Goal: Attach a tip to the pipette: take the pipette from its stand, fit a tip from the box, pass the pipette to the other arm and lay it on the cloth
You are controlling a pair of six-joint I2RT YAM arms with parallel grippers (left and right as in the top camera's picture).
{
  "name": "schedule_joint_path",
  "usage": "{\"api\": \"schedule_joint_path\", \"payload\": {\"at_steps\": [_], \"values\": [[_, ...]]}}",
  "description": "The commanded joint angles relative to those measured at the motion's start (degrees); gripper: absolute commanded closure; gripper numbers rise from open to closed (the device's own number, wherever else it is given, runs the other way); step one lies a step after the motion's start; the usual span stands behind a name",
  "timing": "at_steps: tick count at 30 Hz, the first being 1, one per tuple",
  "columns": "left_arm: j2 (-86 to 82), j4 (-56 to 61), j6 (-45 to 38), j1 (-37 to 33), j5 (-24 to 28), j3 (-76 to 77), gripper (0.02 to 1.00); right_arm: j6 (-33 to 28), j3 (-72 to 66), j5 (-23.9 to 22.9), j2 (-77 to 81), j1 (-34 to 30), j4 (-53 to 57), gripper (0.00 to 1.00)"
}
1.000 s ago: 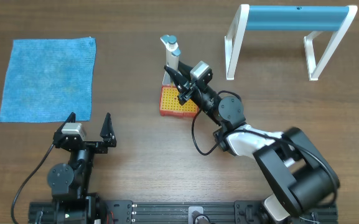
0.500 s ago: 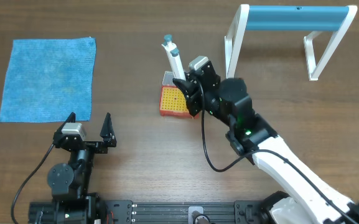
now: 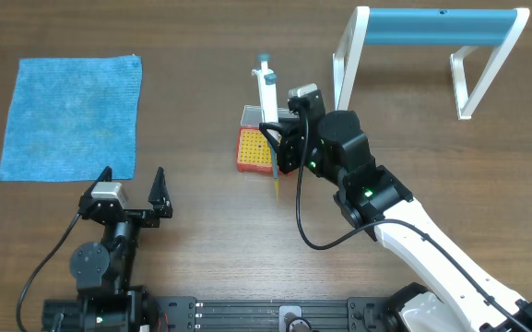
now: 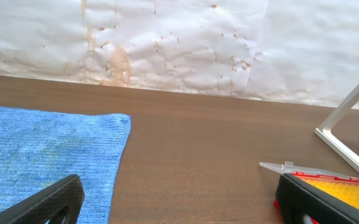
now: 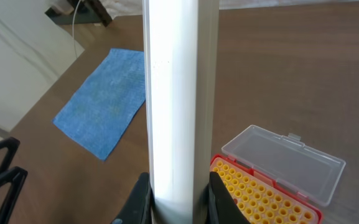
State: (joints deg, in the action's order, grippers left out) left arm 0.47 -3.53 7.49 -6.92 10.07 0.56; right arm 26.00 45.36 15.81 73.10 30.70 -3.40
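Right gripper (image 3: 276,138) pinches pipette (image 3: 267,90) upright, tip (image 3: 276,182) on; left gripper (image 3: 134,176), spread, sits well to its left, nearer cloth (image 3: 72,115).

A brown wood-grain table (image 3: 201,249) – beyond its 12 o'clock edge, a white wall (image 4: 179,43) with brownish stains.

3 cams: 1 overhead, 2 on wrists.
Top cam looks straight down on counter (image 3: 201,231); L wrist cam sits low, near level; R wrist cam higher, tight on pipette (image 5: 176,93), angled down. All 3 share cloth (image 3: 70,118) & tip box (image 3: 257,150).
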Motion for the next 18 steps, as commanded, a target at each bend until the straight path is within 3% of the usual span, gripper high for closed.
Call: {"api": "schedule_joint_path", "payload": {"at_steps": [1,4,8,9,10,11,13,18], "values": [[-0.28,-0.11,-0.72,0.20,-0.46,-0.24,0.023,3.56,0.83,0.39,-0.13,-0.13,-0.50,0.921],[-0.28,-0.11,-0.72,0.20,-0.46,-0.24,0.023,3.65,0.83,0.37,-0.13,-0.13,-0.15,0.921],[-0.28,2.21,2.43,0.24,1.77,-0.24,0.020,8.35,0.83,0.44,-0.13,-0.13,-0.26,0.921],[-0.28,3.06,7.87,0.26,3.23,-0.24,0.020,8.79,0.83,1.86,-0.13,-0.13,-0.31,0.921],[-0.28,4.26,19.41,0.24,5.75,-0.24,0.020,8.96,0.83,4.09,-0.13,-0.13,-0.31,0.921],[-0.28,4.07,43.43,0.24,11.26,-0.24,0.023,9.31,0.83,7.52,-0.13,-0.13,-0.33,0.921],[-0.26,1.01,59.41,0.24,16.81,-0.24,0.020,11.28,0.83,10.84,-0.13,-0.13,-0.35,0.921],[-0.11,1.49,65.90,0.20,16.46,-0.24,0.023,13.42,0.83,18.27,-0.13,-0.13,-0.94,0.921]]}}
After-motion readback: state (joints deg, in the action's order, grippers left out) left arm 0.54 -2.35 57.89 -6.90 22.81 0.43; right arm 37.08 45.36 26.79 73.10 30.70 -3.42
